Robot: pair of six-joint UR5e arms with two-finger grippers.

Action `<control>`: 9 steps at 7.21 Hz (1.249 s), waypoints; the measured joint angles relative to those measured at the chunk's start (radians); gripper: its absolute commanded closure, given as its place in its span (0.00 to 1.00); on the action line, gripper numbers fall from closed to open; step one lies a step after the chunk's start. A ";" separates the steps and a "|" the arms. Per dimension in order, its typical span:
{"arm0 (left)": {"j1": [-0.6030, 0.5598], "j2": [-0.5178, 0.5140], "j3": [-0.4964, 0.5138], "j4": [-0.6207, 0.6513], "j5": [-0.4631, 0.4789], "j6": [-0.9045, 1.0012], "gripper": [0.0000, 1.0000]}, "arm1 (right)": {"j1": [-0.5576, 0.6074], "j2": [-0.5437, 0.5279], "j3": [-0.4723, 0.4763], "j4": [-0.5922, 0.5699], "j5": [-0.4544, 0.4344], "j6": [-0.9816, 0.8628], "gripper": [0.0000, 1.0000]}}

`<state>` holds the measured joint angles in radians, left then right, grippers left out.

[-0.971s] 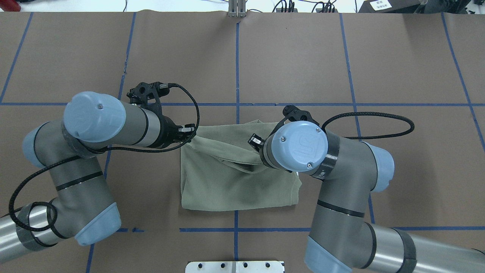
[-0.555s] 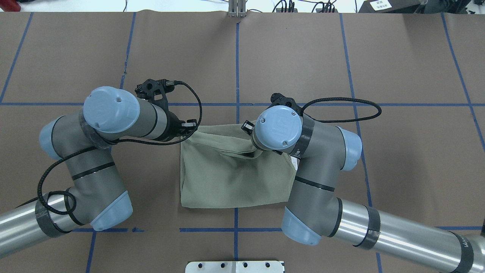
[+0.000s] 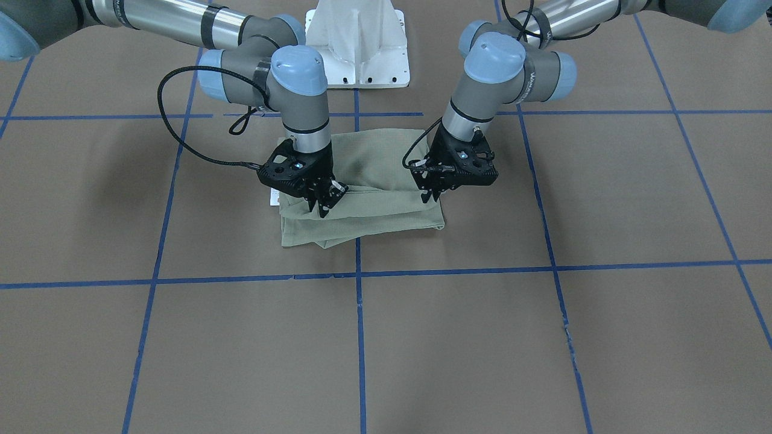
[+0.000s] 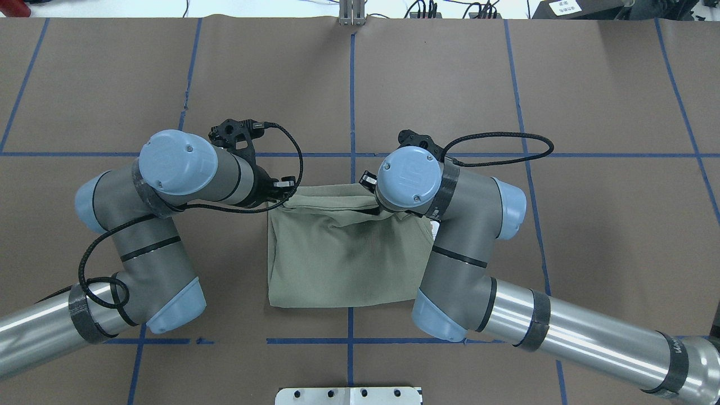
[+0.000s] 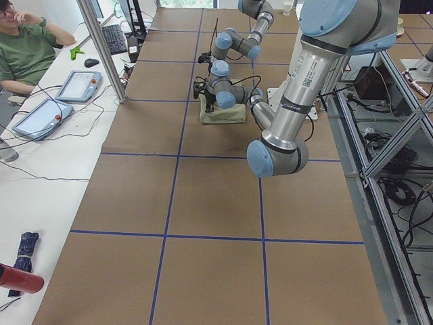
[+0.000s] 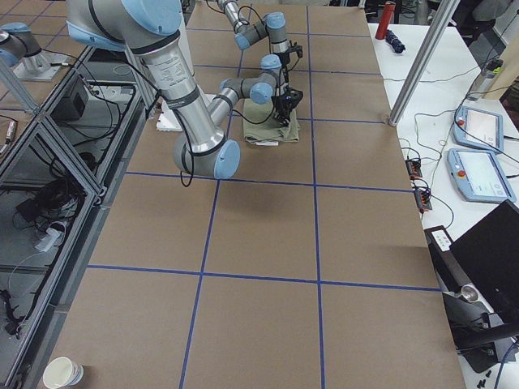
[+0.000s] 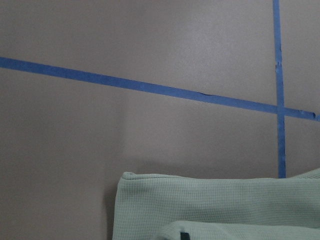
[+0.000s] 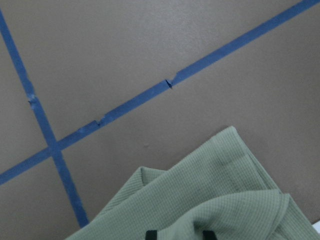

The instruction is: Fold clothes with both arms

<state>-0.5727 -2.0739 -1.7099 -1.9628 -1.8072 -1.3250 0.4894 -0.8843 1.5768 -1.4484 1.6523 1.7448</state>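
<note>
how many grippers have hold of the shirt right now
0. The left gripper is letting go of the shirt at its far corner on the robot's left. The right gripper is letting go of the far edge, short of the right corner.

Sage-green waffle-knit shirt (image 4: 343,264), brown table (image 4: 450,84), blue tape grid (image 4: 352,101), silver-grey left arm (image 4: 140,253) and right arm (image 4: 574,336), light-blue caps (image 4: 177,162)

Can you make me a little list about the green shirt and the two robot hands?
Shirt: green shirt, partly folded, lying on the brown table
Left gripper: left gripper is opening at the shirt's top layer
Right gripper: right gripper is opening at that layer's other end
Top layer: lowered edge lying between both grippers
Tag: white tag peeking out beside the right gripper
</note>
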 measured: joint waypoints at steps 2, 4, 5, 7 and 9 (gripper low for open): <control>-0.094 0.014 -0.024 0.002 -0.129 0.161 0.00 | 0.055 0.005 0.074 -0.014 0.127 -0.094 0.00; -0.168 0.030 -0.017 0.000 -0.242 0.268 0.00 | -0.020 -0.021 0.185 -0.053 0.119 -0.172 0.00; -0.178 0.031 -0.012 -0.002 -0.256 0.282 0.00 | -0.097 -0.030 0.199 -0.084 0.042 -0.240 0.00; -0.181 0.033 -0.013 -0.003 -0.262 0.281 0.00 | -0.156 -0.032 0.160 -0.124 -0.072 -0.352 0.00; -0.183 0.033 -0.020 -0.004 -0.265 0.277 0.00 | -0.116 0.015 0.034 -0.126 -0.108 -0.388 0.00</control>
<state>-0.7556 -2.0404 -1.7301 -1.9666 -2.0721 -1.0476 0.3730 -0.8690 1.6113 -1.5743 1.5446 1.3572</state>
